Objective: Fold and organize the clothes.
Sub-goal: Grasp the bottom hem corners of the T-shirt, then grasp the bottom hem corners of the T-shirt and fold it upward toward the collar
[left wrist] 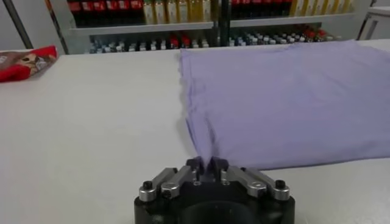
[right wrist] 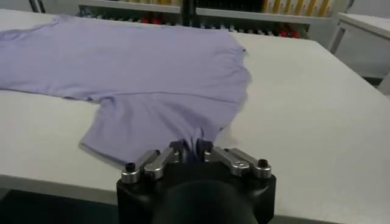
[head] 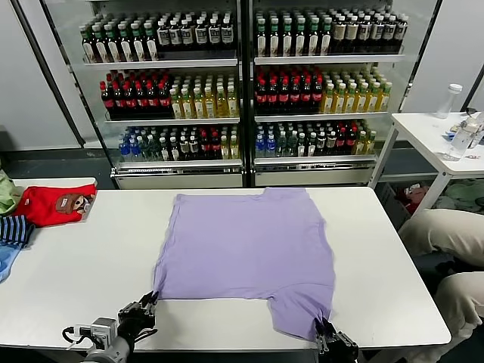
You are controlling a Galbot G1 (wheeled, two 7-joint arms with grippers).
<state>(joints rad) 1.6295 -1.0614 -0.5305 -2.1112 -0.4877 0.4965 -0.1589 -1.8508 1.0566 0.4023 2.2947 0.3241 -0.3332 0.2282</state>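
The lavender T-shirt (head: 246, 253) is lying flat on the white table (head: 68, 272), plain side up, with its neck toward the robot's right and one sleeve reaching toward the near edge of the table on the robot's right side.

The left gripper (head: 149, 301) is sitting low at the near left corner of the shirt. In the left wrist view, the left gripper (left wrist: 207, 163) is closed, and its fingertips are pinching a small fold of the purple cloth (left wrist: 286, 97) between them. The rest of the shirt is spreading away from this gripper, toward the shelves and toward the robot's right.

The right gripper (head: 325, 327) is sitting at the near edge of the table, at the end of the sleeve. In the right wrist view, the right gripper (right wrist: 194, 146) is also closed, and it is gripping the edge of the sleeve (right wrist: 152, 128); the cloth is gathering into small wrinkles just in front of the fingers.

A red garment (head: 54, 204) and a blue-striped garment (head: 13, 231) are lying at the far left end of the table, well apart from the shirt.
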